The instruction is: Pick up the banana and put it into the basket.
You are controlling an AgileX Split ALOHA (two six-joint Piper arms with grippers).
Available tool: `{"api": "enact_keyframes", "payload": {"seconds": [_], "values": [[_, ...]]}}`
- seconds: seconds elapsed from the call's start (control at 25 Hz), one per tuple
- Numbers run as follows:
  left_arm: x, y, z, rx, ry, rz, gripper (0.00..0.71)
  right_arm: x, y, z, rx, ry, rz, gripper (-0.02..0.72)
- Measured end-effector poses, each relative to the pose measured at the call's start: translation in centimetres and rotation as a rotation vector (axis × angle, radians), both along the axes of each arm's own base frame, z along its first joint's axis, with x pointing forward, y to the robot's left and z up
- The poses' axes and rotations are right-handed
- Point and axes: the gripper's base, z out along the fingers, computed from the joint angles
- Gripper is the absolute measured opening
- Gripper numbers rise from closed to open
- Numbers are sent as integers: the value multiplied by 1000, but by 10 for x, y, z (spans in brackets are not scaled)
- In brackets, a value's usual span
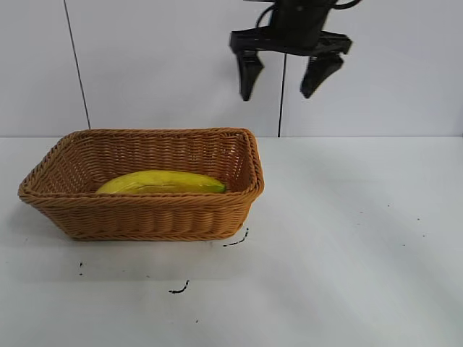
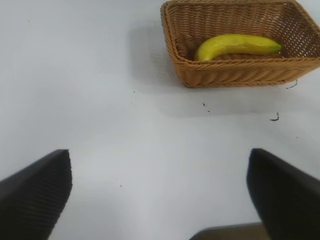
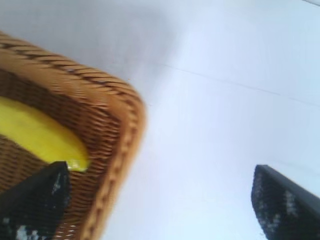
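Observation:
The yellow banana lies inside the tan wicker basket at the left of the table. It also shows in the left wrist view inside the basket, and in the right wrist view behind the basket's corner. My right gripper hangs high in the air above and to the right of the basket, open and empty. In its own view the right gripper has its jaws wide apart. My left gripper is open and empty over bare table, well away from the basket.
The white table has small dark marks in front of the basket. A white wall with a thin dark cable stands behind.

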Motion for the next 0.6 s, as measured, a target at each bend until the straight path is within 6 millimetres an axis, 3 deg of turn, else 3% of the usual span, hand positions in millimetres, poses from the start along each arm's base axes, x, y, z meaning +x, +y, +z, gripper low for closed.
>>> {"api": "enact_keyframes", "payload": {"seconds": [0.24,0.36,0.48,0.6], "values": [[0,0,0,0,0,0,690,13,-86,-1,-6,32,-175,692],[0,0,0,0,0,0,690,15,-115,-1,-9,42,-233,692],[0,0,0,0,0,0,690,15,-131,-2,-11,46,-264,692],[0,0,0,0,0,0,690,11,-131,-8,8,77,-268,692]]}}
